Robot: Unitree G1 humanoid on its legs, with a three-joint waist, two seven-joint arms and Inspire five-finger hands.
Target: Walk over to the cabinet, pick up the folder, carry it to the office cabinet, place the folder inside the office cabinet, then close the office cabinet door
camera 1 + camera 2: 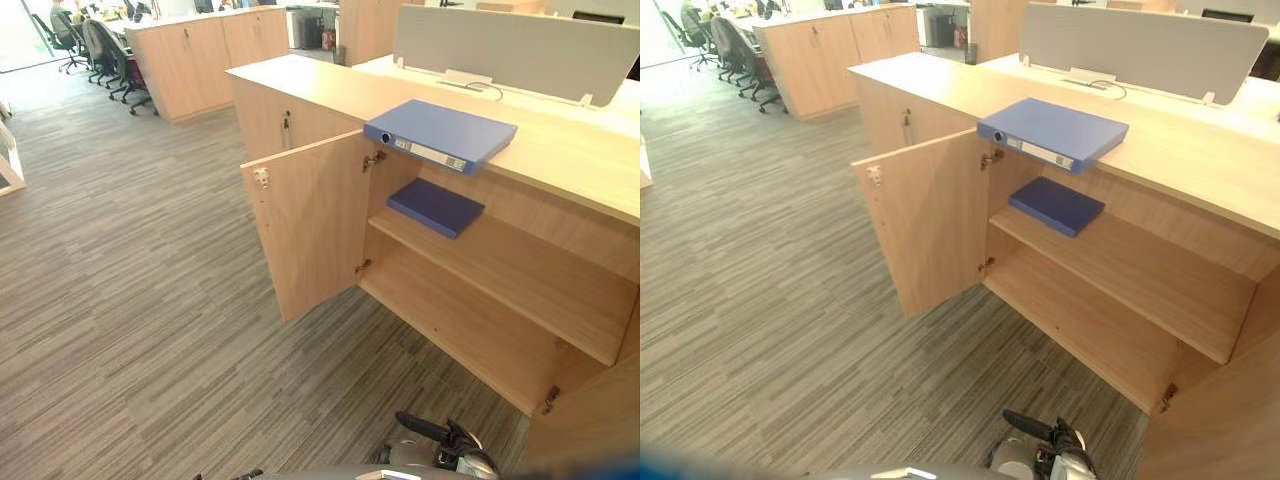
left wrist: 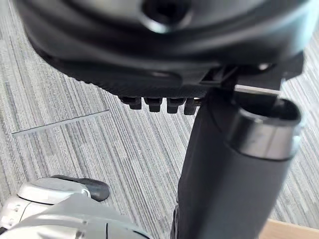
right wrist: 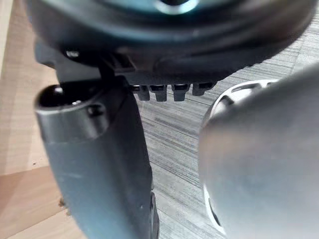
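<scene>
Left robot hand (image 2: pixel 99 55) and right robot hand (image 3: pixel 224 55) hang relaxed, empty: step closer, then clamp the folder (image 1: pixel 440 133) from both sides at the front edge of the surface (image 1: pixel 560 160).

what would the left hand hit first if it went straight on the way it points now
Probably the grey striped carpet floor: the left hand hangs pointing down at it, with nothing seen in between, though the depth is unclear.

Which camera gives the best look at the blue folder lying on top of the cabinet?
The right eye view: the blue folder lies whole and near centre on the cabinet top. The left eye view shows almost the same. Both wrist views point at carpet.
</scene>
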